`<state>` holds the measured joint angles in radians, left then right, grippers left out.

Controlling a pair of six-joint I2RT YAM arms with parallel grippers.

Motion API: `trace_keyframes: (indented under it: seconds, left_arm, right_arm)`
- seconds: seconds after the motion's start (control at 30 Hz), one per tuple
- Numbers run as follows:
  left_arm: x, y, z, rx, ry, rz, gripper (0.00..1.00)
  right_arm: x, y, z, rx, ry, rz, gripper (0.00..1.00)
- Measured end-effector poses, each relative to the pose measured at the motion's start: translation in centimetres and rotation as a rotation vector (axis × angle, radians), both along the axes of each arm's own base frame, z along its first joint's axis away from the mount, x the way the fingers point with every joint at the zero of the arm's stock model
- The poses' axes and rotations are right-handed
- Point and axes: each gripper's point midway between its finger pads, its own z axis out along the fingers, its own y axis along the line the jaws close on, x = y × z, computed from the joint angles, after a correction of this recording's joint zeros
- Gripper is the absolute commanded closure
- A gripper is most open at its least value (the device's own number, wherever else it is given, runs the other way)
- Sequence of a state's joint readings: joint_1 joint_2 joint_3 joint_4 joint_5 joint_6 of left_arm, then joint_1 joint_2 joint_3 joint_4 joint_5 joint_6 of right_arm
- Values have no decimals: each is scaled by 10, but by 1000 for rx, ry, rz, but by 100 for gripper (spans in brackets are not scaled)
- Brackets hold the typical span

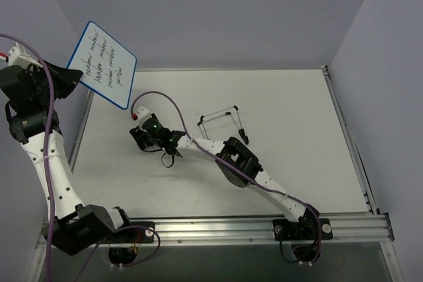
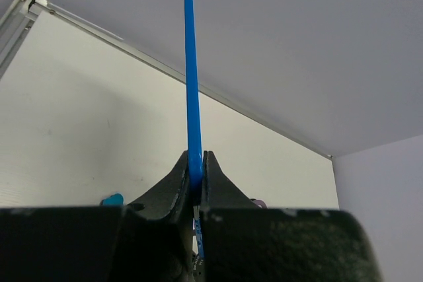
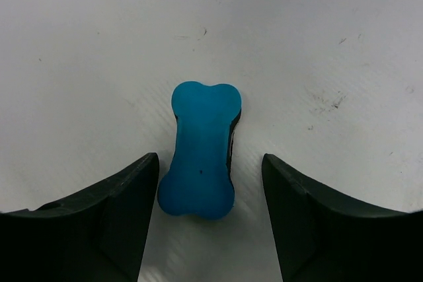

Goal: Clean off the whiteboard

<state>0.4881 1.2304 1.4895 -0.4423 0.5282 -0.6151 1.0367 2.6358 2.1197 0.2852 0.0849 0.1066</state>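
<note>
Four lines of black handwriting cross the whiteboard (image 1: 102, 64), too small to read. The left gripper (image 2: 196, 171) is clamped on its blue rim, holding it in the air over the left edge of the table (image 1: 297, 130), near the far corner; the left wrist view shows it only edge-on. The right gripper (image 3: 210, 163) stands part-open, with a finger on either side of a blue bone-shaped eraser (image 3: 201, 143), which is hidden in the top view.
</note>
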Motion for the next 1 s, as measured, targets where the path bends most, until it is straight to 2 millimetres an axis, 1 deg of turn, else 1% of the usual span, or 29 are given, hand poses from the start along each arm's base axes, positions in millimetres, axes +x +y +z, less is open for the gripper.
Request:
trace_keyframes:
  seconds: [0.03,0.07,0.3,0.37,0.43,0.6,0.63,0.67,0.8,0.87,0.93,1.0]
  left_arm:
    - [-1,1,0,4,1,6,98]
    - [-2,1,1,9,1,10,98]
    - [-4,2,1,27,0,17,98]
    - [-4,2,1,28,0,16,98]
    - [-4,2,1,28,0,16,98]
    - [-4,2,1,28,0,16,98]
    - [-5,2,1,28,-1,15,98]
    - [-5,2,1,28,-1,14,98]
    - [-5,0,2,27,-2,5,98]
    - [-5,-1,2,25,-3,-3,98]
    - [-5,-3,2,24,-5,-11,98]
    - [-5,-3,2,25,-6,-15,98]
  right_arm:
    - [2,1,0,-2,-8,-2,49]
    - [3,2,0,-2,-14,-1,50]
    - [9,3,-1,-16,-52,-2,53]
    - [11,5,0,-15,-61,2,50]
    - [11,5,0,-21,-69,6,50]
    - [12,5,1,-23,-82,12,56]
    - [12,6,2,-22,-84,12,60]
    - [12,6,2,-22,-85,13,61]
    - [11,8,3,-26,-97,22,62]
    - [10,8,4,-31,-106,29,69]
    - [10,9,6,-30,-114,33,82]
    - [10,11,7,-19,-122,33,83]
